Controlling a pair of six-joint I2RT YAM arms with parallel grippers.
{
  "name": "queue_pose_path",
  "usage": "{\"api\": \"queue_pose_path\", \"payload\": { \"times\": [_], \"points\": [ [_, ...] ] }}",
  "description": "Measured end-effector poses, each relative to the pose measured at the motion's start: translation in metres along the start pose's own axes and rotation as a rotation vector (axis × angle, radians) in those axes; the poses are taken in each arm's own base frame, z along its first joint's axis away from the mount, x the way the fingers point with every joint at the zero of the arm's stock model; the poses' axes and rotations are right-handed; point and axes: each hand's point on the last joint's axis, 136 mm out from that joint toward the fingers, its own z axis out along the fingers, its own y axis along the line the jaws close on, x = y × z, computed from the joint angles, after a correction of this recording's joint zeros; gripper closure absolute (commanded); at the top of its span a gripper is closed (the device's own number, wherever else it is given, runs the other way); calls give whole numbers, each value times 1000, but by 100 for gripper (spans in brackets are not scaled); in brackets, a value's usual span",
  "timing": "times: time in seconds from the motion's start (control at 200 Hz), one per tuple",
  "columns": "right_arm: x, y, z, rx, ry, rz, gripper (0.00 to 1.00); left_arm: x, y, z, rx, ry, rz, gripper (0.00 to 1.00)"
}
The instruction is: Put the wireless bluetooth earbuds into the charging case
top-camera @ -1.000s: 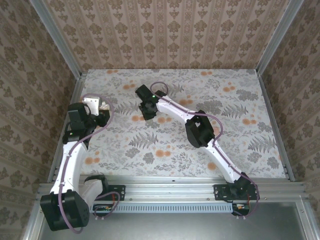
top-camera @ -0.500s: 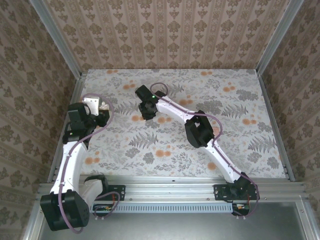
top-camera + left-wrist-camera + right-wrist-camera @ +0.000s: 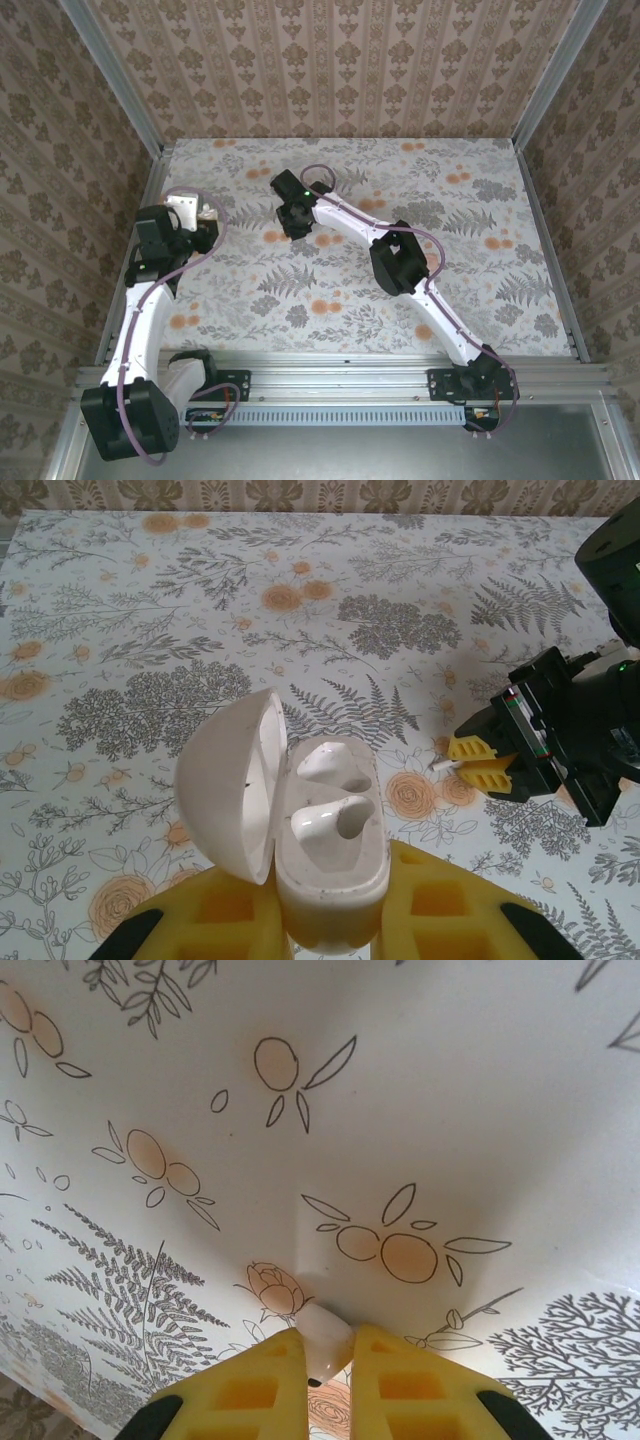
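Right wrist: your right gripper (image 3: 328,1352), pinching an earbud (image 3: 322,1335), has barely moved; left gripper (image 3: 330,912) clamps the open charging case (image 3: 335,858), so insertion still waits.

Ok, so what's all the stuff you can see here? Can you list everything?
charging case: one, white, lid flipped open, held in the left hand.
earbud: one I can make out, whitish, pinched in the right hand just above the table.
tablecloth: one, pale with grey ferns and orange flowers, covering the whole table.
walls: brownish patterned wallpaper, around three sides of the table.
arms: two, white with black joints, bolted at the near edge.
left hand: one, yellow fingers, closed on the case.
right hand: one, yellow fingers, closed on the earbud, near the middle of the table.
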Motion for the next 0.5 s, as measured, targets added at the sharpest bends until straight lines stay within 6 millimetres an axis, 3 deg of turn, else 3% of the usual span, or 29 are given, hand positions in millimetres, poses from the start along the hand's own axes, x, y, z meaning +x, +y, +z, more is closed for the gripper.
{"api": "queue_pose_path", "payload": {
  "times": [0.24,0.39,0.5],
  "points": [
    [-13,-20,-25,-1,-41,-39,86,-1,-10,0,58,-5,-24,94],
    [-21,-29,-64,-56,-65,-65,85,-4,-24,0,133,-30,-43,94],
    [-27,-36,-95,-116,-83,-89,83,4,-42,5,215,-35,-42,94]
  ]
}}
